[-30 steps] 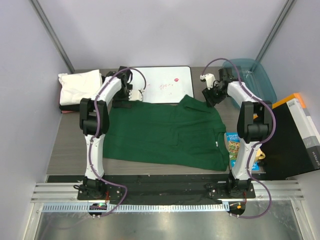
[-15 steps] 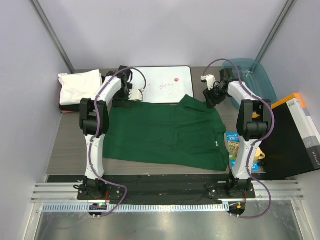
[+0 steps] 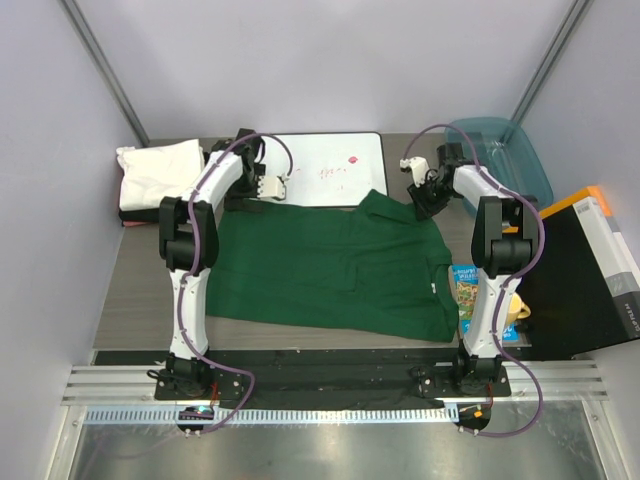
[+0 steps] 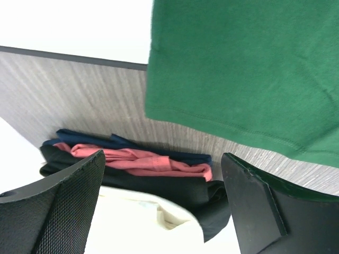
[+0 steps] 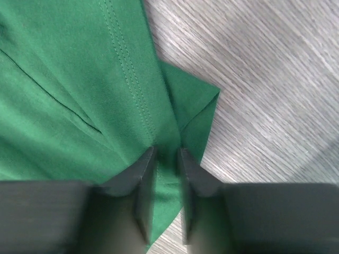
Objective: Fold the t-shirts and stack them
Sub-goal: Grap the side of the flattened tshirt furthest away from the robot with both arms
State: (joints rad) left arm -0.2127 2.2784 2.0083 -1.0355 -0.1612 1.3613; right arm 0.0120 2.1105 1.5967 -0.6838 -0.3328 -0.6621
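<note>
One green shirt (image 3: 335, 265) lies spread flat on the table (image 3: 135, 290), its far edge lapping the near rim of the single white board (image 3: 335, 150). The right tool (image 5: 165, 153) is narrow, its two fingers pinched on a small fold of green cloth at the shirt's far right corner, just beside bare table. This grip probably serves to lift that corner for a fold. The left tool (image 4: 163, 164) stands wide with nothing between its fingers, hovering above the table beside the shirt's far left hem. From there it appears ready to take the matching corner, so that both sides can be carried together. One pile of folded shirts (image 3: 155, 178) rests at the far left, well clear of the spread shirt. The left wrist view shows four layers in it: white, black, pink and navy. One teal tub (image 3: 520, 165) sits at the far right.
</note>
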